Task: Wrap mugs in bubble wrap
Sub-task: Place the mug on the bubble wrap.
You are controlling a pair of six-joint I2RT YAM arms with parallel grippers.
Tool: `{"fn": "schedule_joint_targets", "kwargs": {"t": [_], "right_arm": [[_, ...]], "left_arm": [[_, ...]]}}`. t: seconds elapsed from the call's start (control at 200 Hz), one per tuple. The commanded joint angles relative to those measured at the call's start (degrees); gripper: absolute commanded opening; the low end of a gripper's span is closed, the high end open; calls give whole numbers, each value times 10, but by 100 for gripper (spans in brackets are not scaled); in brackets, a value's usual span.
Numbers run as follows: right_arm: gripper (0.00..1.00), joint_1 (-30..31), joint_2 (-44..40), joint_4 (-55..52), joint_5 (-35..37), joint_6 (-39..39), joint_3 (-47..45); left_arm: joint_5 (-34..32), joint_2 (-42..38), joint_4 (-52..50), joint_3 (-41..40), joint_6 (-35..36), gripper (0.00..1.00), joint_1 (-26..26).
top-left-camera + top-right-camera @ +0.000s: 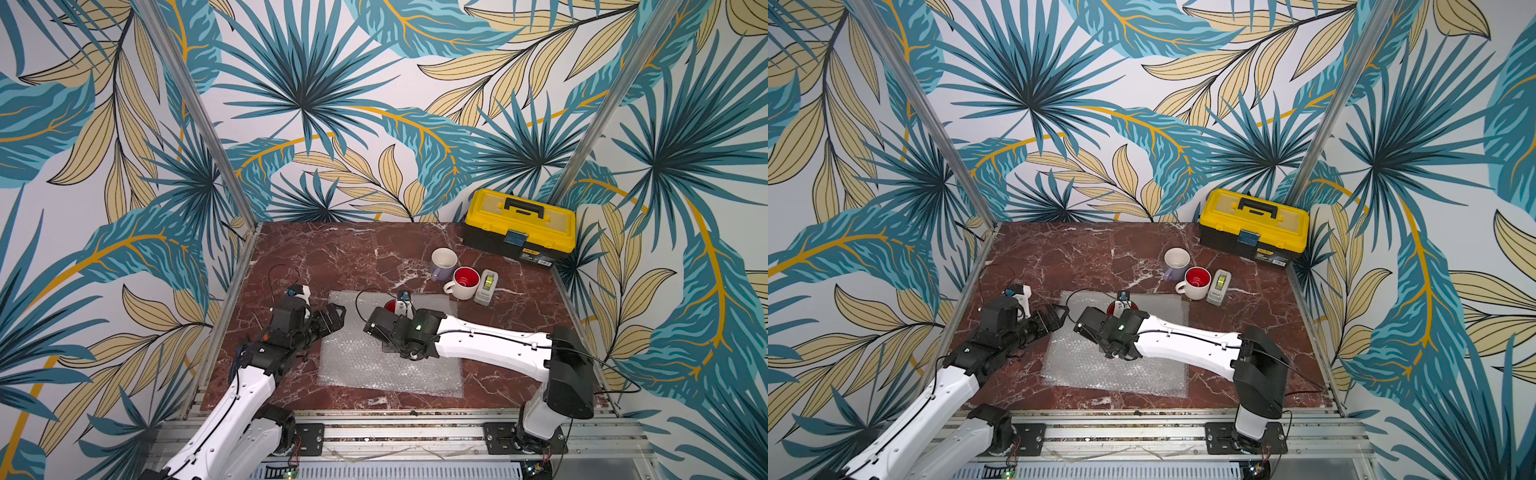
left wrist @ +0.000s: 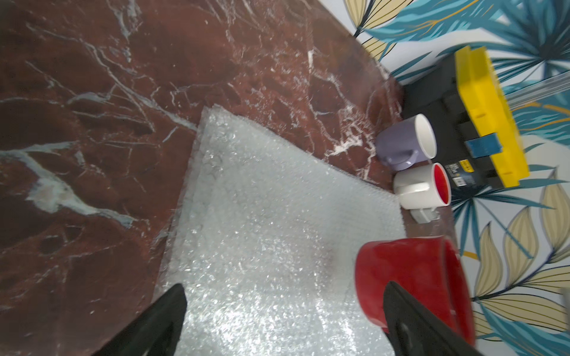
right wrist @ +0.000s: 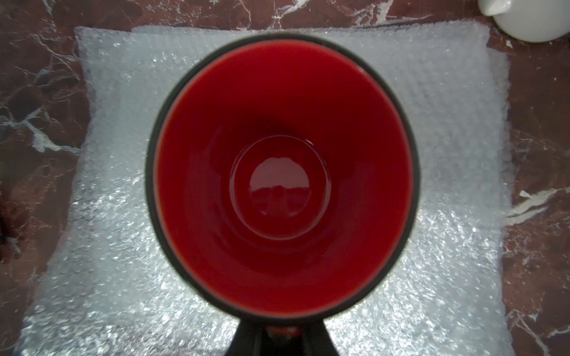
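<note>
Right fingers (image 3: 243, 342): pinching the red mug (image 3: 282, 172) at its rim, mouth up, over the far half of the bubble wrap (image 1: 374, 365); we cannot tell whether its base touches the sheet.
Left fingers (image 2: 160, 323): spread wide, holding nothing, at the wrap's left edge.
Bubble wrap: we see it flat on the desk (image 1: 316, 257).
White mug (image 1: 463, 284): upright, just past the wrap's far right corner.
Spirit level (image 1: 486, 286): just beside it.
Lavender mug (image 1: 440, 266): slightly farther.
Toolbox (image 1: 519, 226): farthest from the wrap.
</note>
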Motion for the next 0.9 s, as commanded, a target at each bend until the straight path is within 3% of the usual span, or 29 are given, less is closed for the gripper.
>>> {"fn": "schedule_joint_targets", "kwargs": {"t": [0.0, 0.821, 0.896], "right_arm": [[0, 10, 15, -6, 38, 33, 16], [0, 9, 96, 9, 39, 30, 39], [15, 9, 99, 18, 28, 29, 36]], "left_arm": [[48, -29, 30, -33, -17, 100, 10], [60, -53, 25, -60, -15, 100, 13], [57, -55, 19, -60, -13, 100, 13]]}}
